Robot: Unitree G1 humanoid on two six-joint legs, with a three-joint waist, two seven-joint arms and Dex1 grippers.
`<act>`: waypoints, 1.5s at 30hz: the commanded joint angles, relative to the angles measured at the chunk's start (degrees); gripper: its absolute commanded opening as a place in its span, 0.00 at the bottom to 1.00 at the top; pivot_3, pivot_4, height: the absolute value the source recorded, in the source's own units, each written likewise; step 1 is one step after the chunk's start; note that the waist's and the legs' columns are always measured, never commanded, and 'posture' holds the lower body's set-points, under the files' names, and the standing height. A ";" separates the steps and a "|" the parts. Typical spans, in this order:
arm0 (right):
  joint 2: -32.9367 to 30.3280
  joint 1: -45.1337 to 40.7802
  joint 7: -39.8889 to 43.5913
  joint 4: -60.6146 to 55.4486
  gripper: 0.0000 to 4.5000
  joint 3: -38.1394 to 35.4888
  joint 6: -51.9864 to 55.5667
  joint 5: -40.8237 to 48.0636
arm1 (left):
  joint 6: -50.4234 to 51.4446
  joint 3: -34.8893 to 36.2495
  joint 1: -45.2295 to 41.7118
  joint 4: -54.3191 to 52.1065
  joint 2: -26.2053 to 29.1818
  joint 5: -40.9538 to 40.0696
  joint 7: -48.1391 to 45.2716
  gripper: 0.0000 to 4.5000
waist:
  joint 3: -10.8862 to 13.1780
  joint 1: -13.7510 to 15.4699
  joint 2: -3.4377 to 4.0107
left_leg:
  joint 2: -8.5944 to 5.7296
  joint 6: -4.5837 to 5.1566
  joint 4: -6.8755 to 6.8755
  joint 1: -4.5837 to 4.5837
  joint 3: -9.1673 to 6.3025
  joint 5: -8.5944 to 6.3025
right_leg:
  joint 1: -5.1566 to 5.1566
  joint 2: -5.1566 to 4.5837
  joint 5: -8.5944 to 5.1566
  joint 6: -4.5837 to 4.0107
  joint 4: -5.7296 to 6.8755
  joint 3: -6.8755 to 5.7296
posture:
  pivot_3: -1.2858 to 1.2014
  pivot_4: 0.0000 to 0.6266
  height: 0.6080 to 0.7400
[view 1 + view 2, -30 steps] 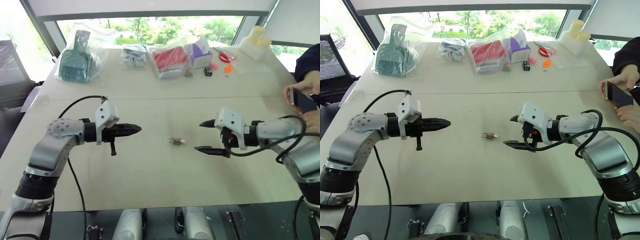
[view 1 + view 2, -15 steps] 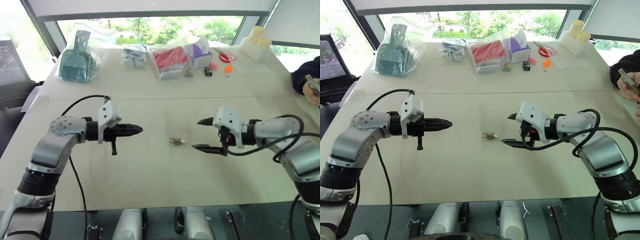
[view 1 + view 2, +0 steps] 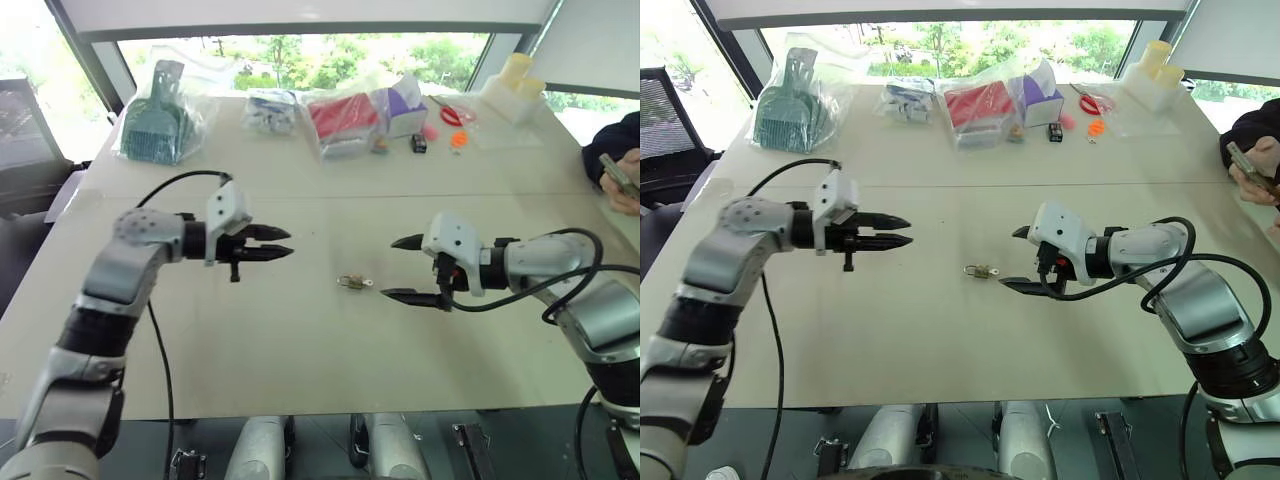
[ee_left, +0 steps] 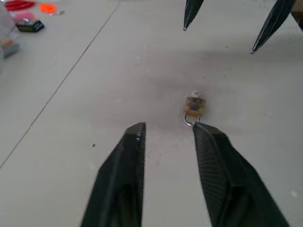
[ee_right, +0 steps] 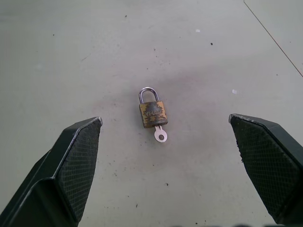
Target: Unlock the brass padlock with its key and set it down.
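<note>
On the table's middle, between the two grippers: the brass padlock [image 5: 153, 114] lies flat on the bare surface, well in from every edge.
Key: the key [image 5: 160, 134] sticks out of the padlock's bottom end, its round bow resting on the table [image 3: 300, 340].
Shackle: thin and silvery; it looks seated in the padlock's body.
Left gripper: the left gripper [image 3: 284, 243] hovers over the table on the padlock's left, its tips pointing toward the middle; the fingers [image 4: 128, 170] stand partly apart with nothing between them.
Right gripper: the right gripper [image 3: 397, 268] hangs just beside the padlock on its right, jaws spread wide and empty, clear of the lock.
Far edge: a green dustpan in a clear bag [image 3: 152, 112], a red pack in plastic [image 3: 342, 118], a purple box [image 3: 405, 100], red scissors [image 3: 448, 113] and a small black item [image 3: 416, 143].
Right edge: a person's hand holding a phone [image 3: 620, 178].
</note>
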 commanded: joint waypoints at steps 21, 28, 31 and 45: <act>-1.77 8.97 -6.60 -12.01 1.00 -7.31 6.47 1.78 | -31.32 -10.14 -14.19 46.27 -22.60 17.90 -4.58 0.99 | -0.01 -0.27 -0.03 | 0.02 0.07 0.04 -0.04 -0.09 -0.04 | -0.03 -0.03 0.03 0.04 0.01 0.00 | 0.52 0.24 1.00; -2.39 9.31 -7.26 -12.57 1.00 -7.54 6.81 1.78 | -33.77 -8.68 -15.48 52.43 -25.38 19.49 -0.66 0.80 | -0.02 0.13 -0.05 | 0.04 0.09 0.06 -0.04 -0.10 -0.04 | -0.01 -0.07 0.06 0.08 0.01 -0.01 | 0.52 0.24 1.00; -2.76 9.22 -7.21 -12.60 1.00 -7.37 6.83 1.84 | -34.87 -8.70 -15.11 53.43 -25.25 20.48 0.10 0.49 | -0.02 0.68 -0.05 | 0.04 0.09 0.06 -0.02 -0.10 -0.04 | 0.00 -0.06 0.07 0.07 0.01 -0.01 | 0.52 0.24 1.00; 5.08 -3.11 -14.43 1.82 1.00 7.51 -12.76 -17.18 | -26.31 -2.34 -16.38 40.52 -17.31 13.91 -6.50 0.17 | -0.02 0.30 -0.04 | 0.08 0.08 0.07 -0.05 -0.04 -0.04 | -0.12 0.09 0.15 -0.04 0.07 0.01 | 0.52 0.24 1.00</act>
